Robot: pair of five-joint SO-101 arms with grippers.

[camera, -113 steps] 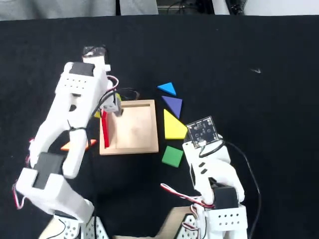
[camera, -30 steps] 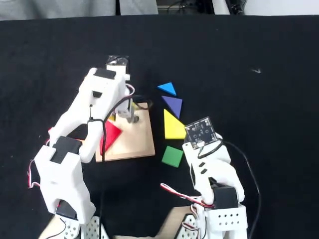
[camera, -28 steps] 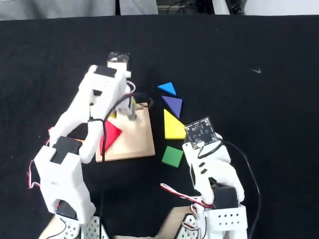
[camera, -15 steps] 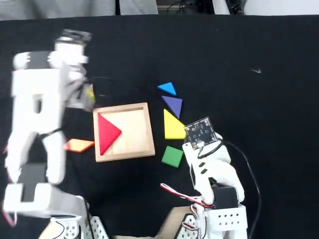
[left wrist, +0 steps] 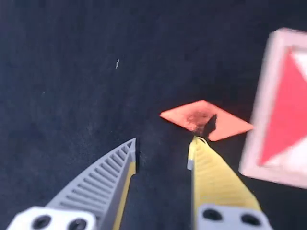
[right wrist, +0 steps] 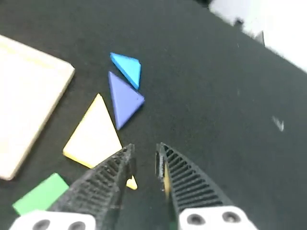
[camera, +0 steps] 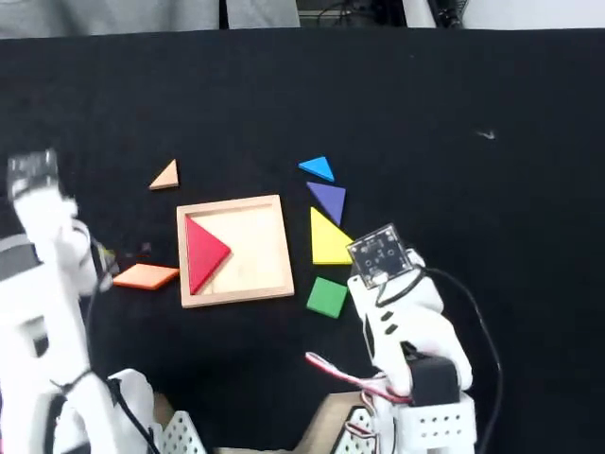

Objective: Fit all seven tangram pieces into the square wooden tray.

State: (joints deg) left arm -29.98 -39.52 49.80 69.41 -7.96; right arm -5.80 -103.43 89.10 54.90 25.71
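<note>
One piece, the red triangle [camera: 204,252], is seated in the tray [camera: 232,200]; six are left around it. The left gripper [left wrist: 163,142] is moving, part open and empty, at the orange piece [camera: 146,276] beside the tray, likely for pickup. The right gripper [right wrist: 145,147], barely parted and empty, is kept off the tray's opposite side.

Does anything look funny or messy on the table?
Nothing looks broken. The wooden tray sits a little crooked, and only the red triangle lies inside it. The orange piece, tan triangle, blue triangle, purple triangle, yellow triangle and green square lie scattered on the table around it.
</note>
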